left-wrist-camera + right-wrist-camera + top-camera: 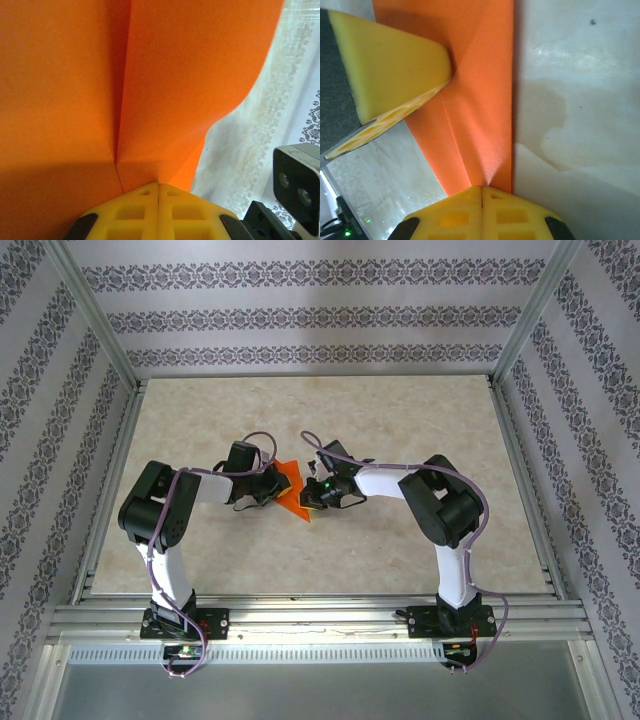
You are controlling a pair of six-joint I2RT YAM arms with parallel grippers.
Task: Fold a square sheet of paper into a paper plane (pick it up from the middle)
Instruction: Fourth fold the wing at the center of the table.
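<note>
Yellow fingers (135, 217) of the left gripper (158, 186) press together on the bright orange folded paper sheet (293, 483), mid-table. Right gripper (482, 189) pinches its other edge. Bare beige stone-look table (420, 420) spreads wide around, with patterned walls (300, 315) beyond.

Two robot arms stand on one table (420, 420): the left arm (165, 515) and the right arm (445, 505). They carry two grippers, the left gripper (267, 489) and the right gripper (318, 497), each with two yellow fingers (450, 215), four fingers in all. Between the grippers is one orange paper sheet (292, 480), with one long crease (120, 100) in the left wrist view. Three patterned walls (300, 315) stand around the table
</note>
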